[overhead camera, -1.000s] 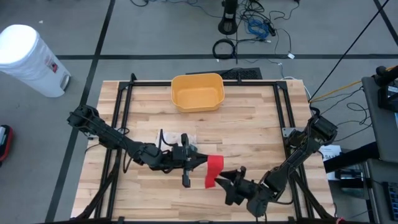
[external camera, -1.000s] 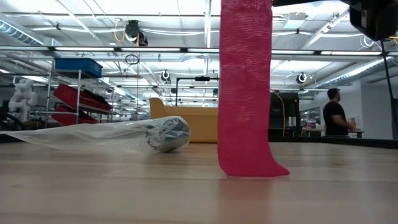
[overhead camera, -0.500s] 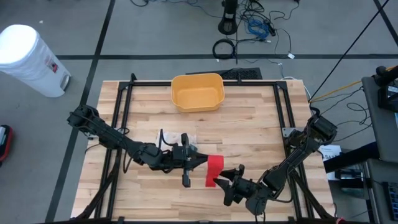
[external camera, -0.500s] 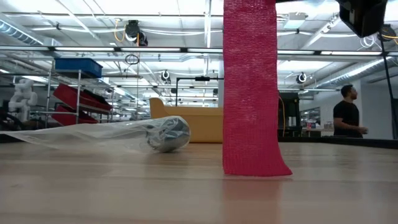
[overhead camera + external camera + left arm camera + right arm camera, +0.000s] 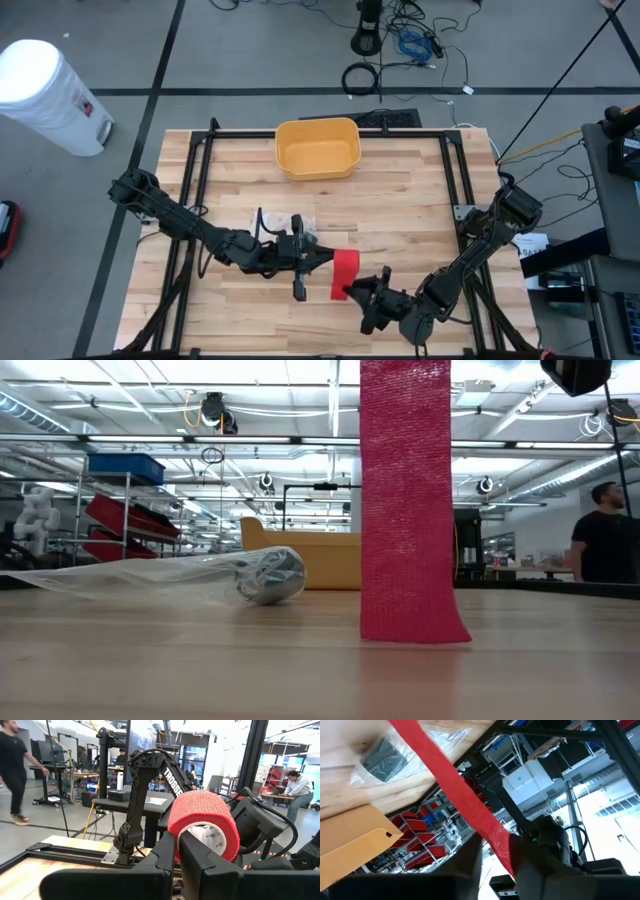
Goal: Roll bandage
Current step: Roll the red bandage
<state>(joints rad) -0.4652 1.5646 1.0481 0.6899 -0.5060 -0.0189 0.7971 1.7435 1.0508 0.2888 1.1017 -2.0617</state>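
A red bandage roll (image 5: 346, 262) with a white core (image 5: 207, 835) is held above the table's middle by my left gripper (image 5: 318, 262), which is shut on it. A loose red strip (image 5: 405, 500) hangs down from it. The strip's lower end (image 5: 415, 628) rests on the wooden table (image 5: 400, 200). My right gripper (image 5: 352, 293), just on the near side of the roll, is closing on the strip (image 5: 445, 775). My left gripper meets the roll at the rim of its open end (image 5: 182, 837), coming level from the table's left. Its own fingers (image 5: 167, 855) hide the exact hold. The roll is lifted clear of the table, with its axis level. My right gripper has the strip (image 5: 501, 845) between its two fingers, part-way along its length, with the fingers across it. It comes from the table's near right. From the fingers the strip runs straight toward the table.
A clear plastic bag with a grey lump (image 5: 265, 575) lies on the table to the left of the strip (image 5: 290, 225). A yellow bin (image 5: 318, 148) stands at the far edge. A person (image 5: 605, 545) stands in the room behind.
The hanging strip has shifted a little toward the table's right and now hangs straighter. Its lower end has slid along the table with it. The roll stays in my left gripper.
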